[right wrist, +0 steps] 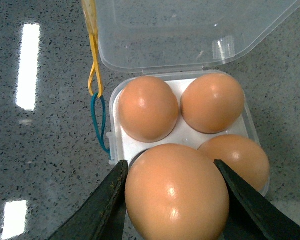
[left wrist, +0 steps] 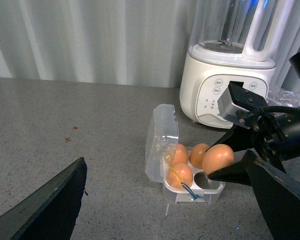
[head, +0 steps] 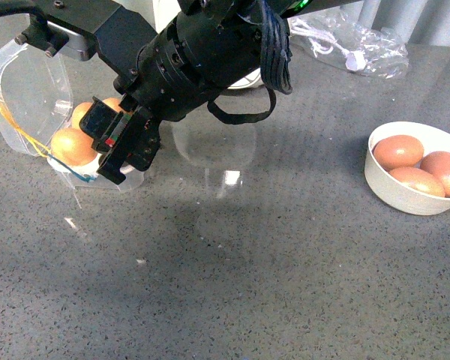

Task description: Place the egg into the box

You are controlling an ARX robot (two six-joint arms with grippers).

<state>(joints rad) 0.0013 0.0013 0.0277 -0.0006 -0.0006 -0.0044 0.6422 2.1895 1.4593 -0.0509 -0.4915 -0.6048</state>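
Right wrist view shows the right gripper (right wrist: 172, 200) clamped on the egg (right wrist: 175, 192), one finger against each side, holding it just above the one empty hole of the box (right wrist: 200, 35). The box's lid stands open, and three other eggs (right wrist: 147, 107) fill its remaining holes. In the left wrist view, the left gripper (left wrist: 167, 200) is spread wide and holds nothing.

The egg (right wrist: 177, 195) runs off the right wrist picture's edge and hides the box's (right wrist: 200, 30) fourth cup. In the front view the right gripper (head: 127, 161) conceals it. The picture crops the bowl (head: 382, 180) by the table's right edge.
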